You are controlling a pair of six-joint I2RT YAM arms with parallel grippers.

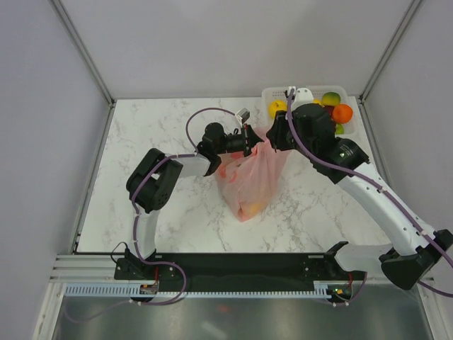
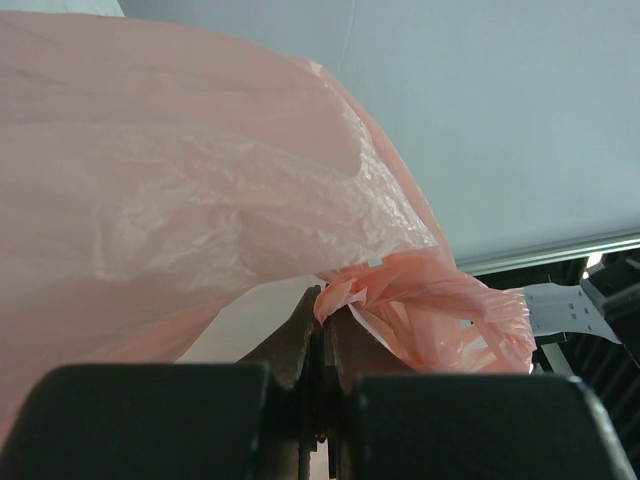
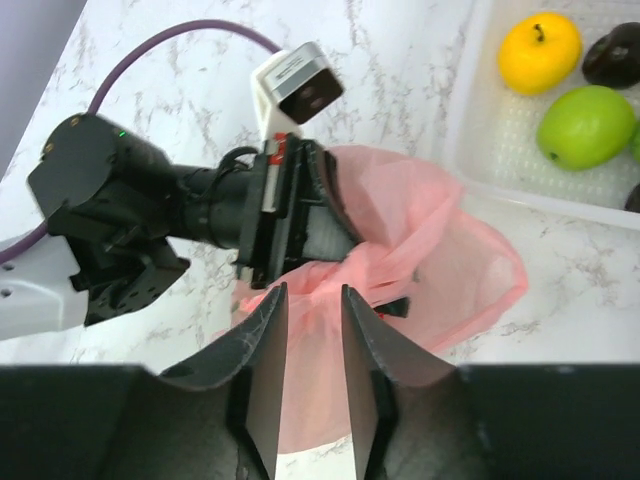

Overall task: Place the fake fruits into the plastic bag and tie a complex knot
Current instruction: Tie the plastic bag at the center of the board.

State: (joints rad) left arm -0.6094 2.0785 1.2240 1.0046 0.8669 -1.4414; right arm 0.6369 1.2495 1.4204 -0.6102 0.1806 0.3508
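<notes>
The pink plastic bag (image 1: 249, 177) stands mid-table with fruit shapes showing through its lower part (image 1: 252, 209). My left gripper (image 1: 249, 140) is shut on a bunched strip of the bag's top edge (image 2: 345, 295), holding it up. My right gripper (image 3: 312, 296) hovers just above the bag's mouth (image 3: 440, 250), jaws apart, with pink plastic showing beyond the gap and nothing pinched. It sits close beside the left gripper (image 3: 300, 225). More fake fruits lie in the white basket: a yellow one (image 3: 540, 52), a green one (image 3: 586, 126), a dark purple one (image 3: 613, 55) and an orange one (image 1: 342, 113). No knot shows.
The white lattice basket (image 1: 272, 92) stands at the back right corner, right behind my right arm (image 1: 368, 188). Grey walls with metal rails close in the marble table (image 1: 156, 127) on three sides.
</notes>
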